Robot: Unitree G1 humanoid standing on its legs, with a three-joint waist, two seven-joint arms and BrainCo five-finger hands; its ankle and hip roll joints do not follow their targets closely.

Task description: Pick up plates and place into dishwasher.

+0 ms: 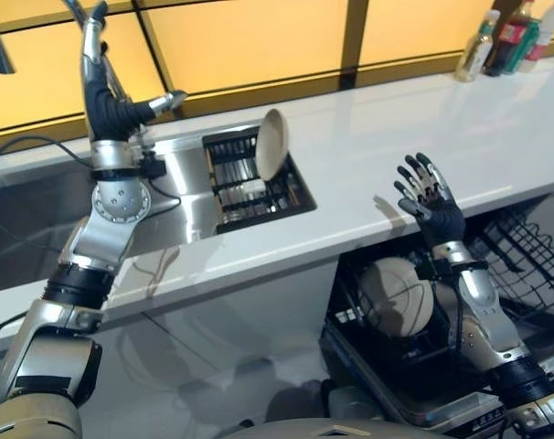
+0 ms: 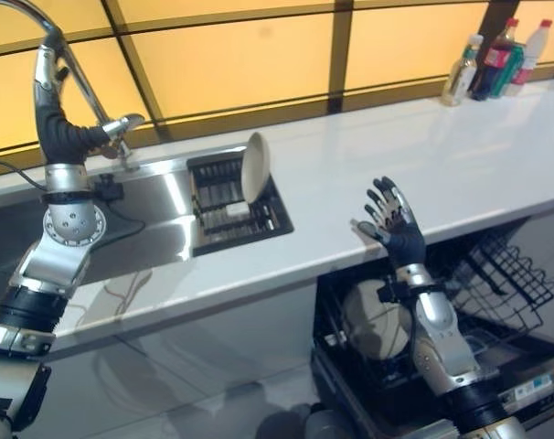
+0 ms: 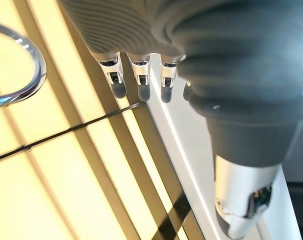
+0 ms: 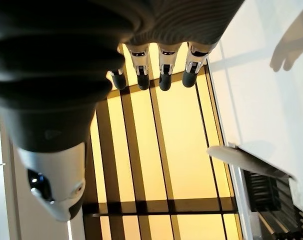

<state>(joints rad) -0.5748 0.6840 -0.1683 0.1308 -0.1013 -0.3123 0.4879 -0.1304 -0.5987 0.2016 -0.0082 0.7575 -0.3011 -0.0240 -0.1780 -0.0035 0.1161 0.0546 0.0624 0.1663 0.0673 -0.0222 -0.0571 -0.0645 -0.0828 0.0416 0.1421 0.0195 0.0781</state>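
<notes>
The right hand (image 1: pixel 430 197) is up in the air with its fingers spread wide and nothing in it, just over the front edge of the white counter (image 1: pixel 423 137). The left hand (image 1: pixel 112 108) is lifted high near the tap (image 2: pixel 48 27) at about 10 o'clock, with its fingers straight and nothing in it too. 1 plate (image 1: pixel 271 144) stands on its edge in the dark rack (image 1: pixel 250 197) set in the sink (image 1: pixel 181 197), at about 12 o'clock. Another plate (image 1: pixel 398 294) already stands in the lower basket of the open dishwasher (image 1: pixel 396 366), at about 5 o'clock, right under the right hand. I think a few things could go wrong. The plate in the rack is thin and smooth and stands up, so a poor grab could make it slip, tip over, or knock on the metal. The left hand is close to the tap and could bump it on the way down. A new plate going into the dishwasher could hit the one that is there. The eye views show both plates, the sink and the dishwasher. The right wrist view looks along its own straight fingers (image 4: pixel 165 80) and shows the rack plate edge-on. The left wrist view shows its straight fingers (image 3: pixel 142 90) and a curve of the tap.
</notes>
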